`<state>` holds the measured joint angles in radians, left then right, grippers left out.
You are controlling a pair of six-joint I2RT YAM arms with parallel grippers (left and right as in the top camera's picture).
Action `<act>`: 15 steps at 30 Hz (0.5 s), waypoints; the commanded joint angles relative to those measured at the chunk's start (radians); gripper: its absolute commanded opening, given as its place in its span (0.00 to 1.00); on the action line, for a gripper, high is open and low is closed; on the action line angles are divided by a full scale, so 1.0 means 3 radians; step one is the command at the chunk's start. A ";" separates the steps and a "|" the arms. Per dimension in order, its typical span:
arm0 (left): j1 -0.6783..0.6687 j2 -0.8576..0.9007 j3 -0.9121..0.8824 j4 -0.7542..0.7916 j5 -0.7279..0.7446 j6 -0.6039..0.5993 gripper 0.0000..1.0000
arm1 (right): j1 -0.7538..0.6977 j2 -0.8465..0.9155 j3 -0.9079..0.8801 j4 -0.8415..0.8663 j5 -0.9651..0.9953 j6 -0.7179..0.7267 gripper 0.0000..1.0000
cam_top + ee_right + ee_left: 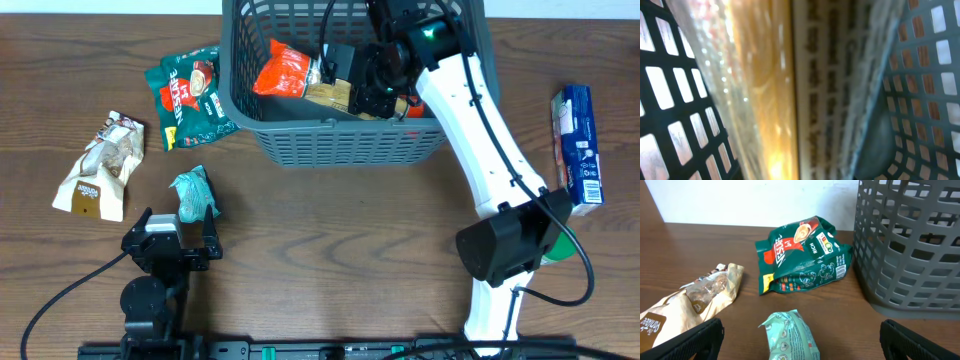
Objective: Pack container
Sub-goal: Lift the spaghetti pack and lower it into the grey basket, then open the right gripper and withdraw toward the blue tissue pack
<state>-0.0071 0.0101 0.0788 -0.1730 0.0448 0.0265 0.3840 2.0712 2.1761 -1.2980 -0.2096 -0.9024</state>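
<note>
The container (340, 145) is set at the far middle of the bench (330, 230), where it can be reached by both arms. The right claw (362, 85) is sunk inside it, high up near the middle, and is closed tight. Its camera is filled by a clear pack (755, 90) with amber contents, pressed close between the lattice walls. The pack is probably being placed or nudged flat there, though whether its edge is pinched cannot be told from so near a view. The pack's orange end (285, 75) is seen in the container.

The left claw (178, 222) is held fully open and empty, raised at the near side. It is aimed at a teal packet (192, 192) just before it, which is judged the likeliest next pick. A green pouch (190, 95) is found just beside the container's left wall, a beige bag (100, 165) further left, and a blue box (578, 145) well apart on the right. None of these is yet packed.
</note>
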 commanded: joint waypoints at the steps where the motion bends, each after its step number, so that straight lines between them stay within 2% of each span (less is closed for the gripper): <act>1: 0.0019 -0.0020 -0.0081 -0.0027 -0.0015 0.0022 0.99 | -0.0104 -0.0051 0.0064 0.0014 -0.0089 -0.0036 0.01; 8: 0.0019 -0.0020 -0.0081 -0.0027 -0.0015 0.0022 0.99 | -0.0169 -0.0046 0.0064 0.0046 -0.0086 0.0046 0.01; 9: 0.0019 -0.0020 -0.0081 -0.0027 -0.0014 0.0022 0.99 | -0.0169 -0.0046 0.0064 0.0069 -0.0085 0.0086 0.07; 10: 0.0019 -0.0020 -0.0081 -0.0027 -0.0015 0.0022 0.99 | -0.0169 -0.0046 0.0064 0.0085 -0.0086 0.0114 0.21; 11: 0.0019 -0.0020 -0.0081 -0.0027 -0.0015 0.0022 0.99 | -0.0169 -0.0046 0.0064 0.0086 -0.0088 0.0116 0.39; 15: 0.0019 -0.0020 -0.0081 -0.0027 -0.0015 0.0022 0.99 | -0.0169 -0.0046 0.0064 0.0092 -0.0088 0.0141 0.72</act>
<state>-0.0071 0.0101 0.0788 -0.1730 0.0448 0.0265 0.3332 2.0708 2.1784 -1.2709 -0.2138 -0.8753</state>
